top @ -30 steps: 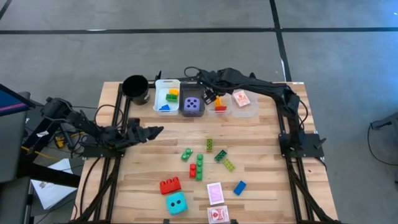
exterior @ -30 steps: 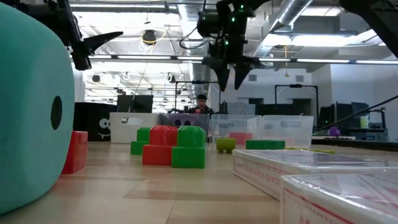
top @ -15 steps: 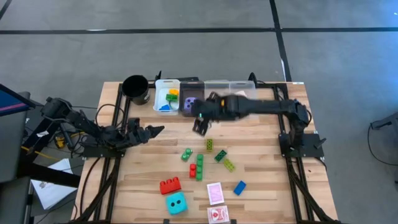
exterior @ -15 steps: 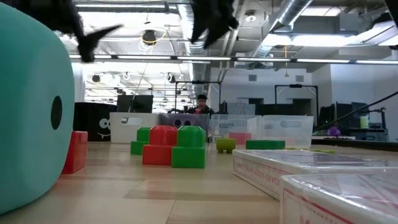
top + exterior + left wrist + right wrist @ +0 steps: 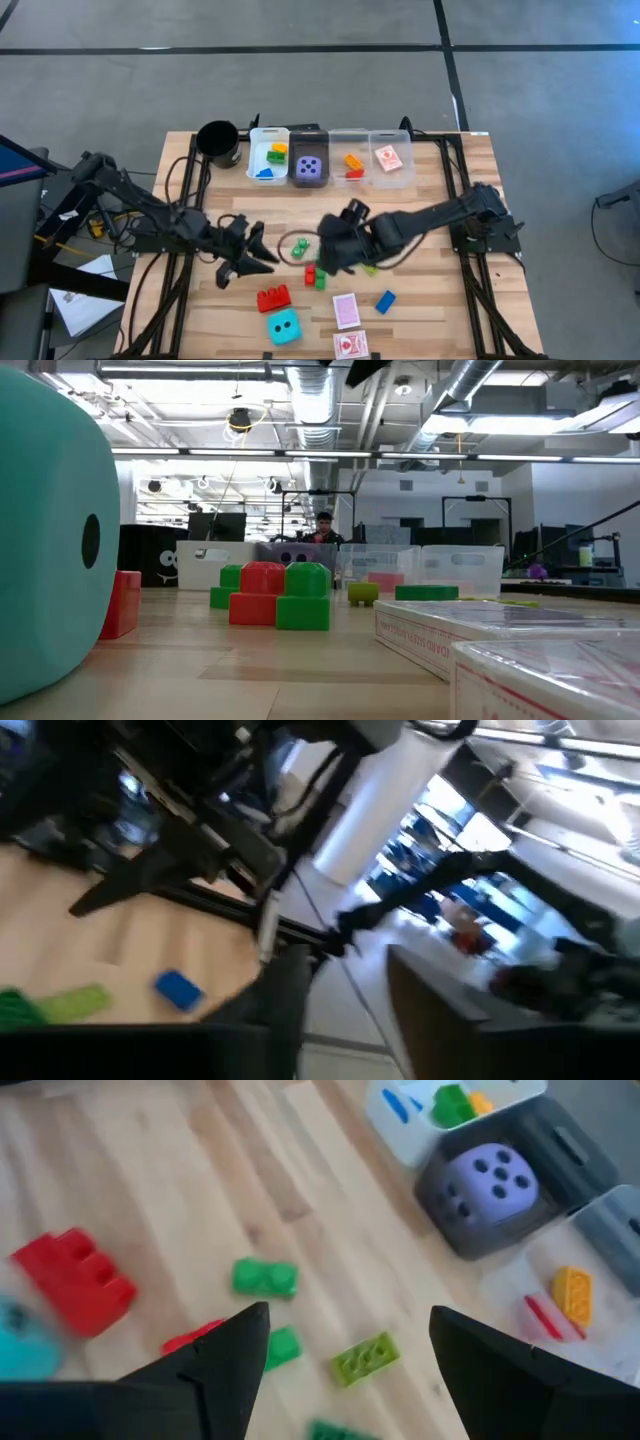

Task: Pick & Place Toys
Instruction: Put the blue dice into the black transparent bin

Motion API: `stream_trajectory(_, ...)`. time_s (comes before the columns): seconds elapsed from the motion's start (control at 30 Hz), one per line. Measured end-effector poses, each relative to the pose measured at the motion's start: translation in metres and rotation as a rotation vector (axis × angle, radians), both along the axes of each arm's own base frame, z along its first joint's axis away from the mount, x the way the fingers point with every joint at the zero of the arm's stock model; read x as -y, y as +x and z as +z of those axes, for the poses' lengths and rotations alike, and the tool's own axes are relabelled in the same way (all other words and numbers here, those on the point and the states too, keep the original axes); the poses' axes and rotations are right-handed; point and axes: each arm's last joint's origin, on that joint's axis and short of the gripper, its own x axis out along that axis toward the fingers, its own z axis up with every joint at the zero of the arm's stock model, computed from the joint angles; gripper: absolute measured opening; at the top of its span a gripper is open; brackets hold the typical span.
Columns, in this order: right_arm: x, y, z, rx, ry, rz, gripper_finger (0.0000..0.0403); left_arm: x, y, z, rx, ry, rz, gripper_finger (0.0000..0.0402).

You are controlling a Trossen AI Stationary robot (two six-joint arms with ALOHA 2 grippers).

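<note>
My right gripper (image 5: 322,252) (image 5: 348,1312) hangs open over the loose toys at the table's middle, with nothing between its fingers. Under it lie a green brick (image 5: 265,1277) and a light green brick (image 5: 365,1358). My left gripper (image 5: 260,252) is left of them, just beyond the red brick (image 5: 273,297); its fingers are closing and touch nothing. The cyan die (image 5: 283,324), two cards (image 5: 346,310) and a blue brick (image 5: 386,301) rest flat near the front edge. The purple die (image 5: 310,165) sits in a dark bin.
Four bins stand in a row at the far edge: a white one (image 5: 256,160) holding bricks, the dark one (image 5: 309,183), and two clear ones holding an orange brick (image 5: 352,160) and a card (image 5: 388,157). A black cup (image 5: 218,143) stands to their left.
My right gripper has swung from above the bins at the far edge toward the near edge, and now hangs over the green bricks at the middle. My left gripper has gone toward the table's right and near edges, toward the red brick.
</note>
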Motion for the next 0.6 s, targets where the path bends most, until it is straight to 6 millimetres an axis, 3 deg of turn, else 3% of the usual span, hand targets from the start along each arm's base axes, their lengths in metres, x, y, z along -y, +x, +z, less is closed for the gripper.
stream_trajectory(0.07,-0.009,-0.005,0.002,0.01,0.004,0.011,0.027,0.008,-0.002,0.012,-0.023,-0.046,-0.038,0.0045)
stream_trajectory(0.13,-0.018,-0.008,0.002,0.012,0.0,0.025,0.027,0.016,-0.006,0.019,-0.066,-0.057,-0.071,0.0014)
stream_trajectory(0.3,-0.034,-0.016,0.001,-0.003,-0.011,0.073,0.027,0.048,0.004,0.008,-0.274,-0.066,-0.118,0.0004)
stream_trajectory(0.6,-0.067,-0.035,0.0,-0.019,-0.016,0.163,0.027,0.124,0.047,-0.017,-0.479,-0.135,-0.169,0.0001)
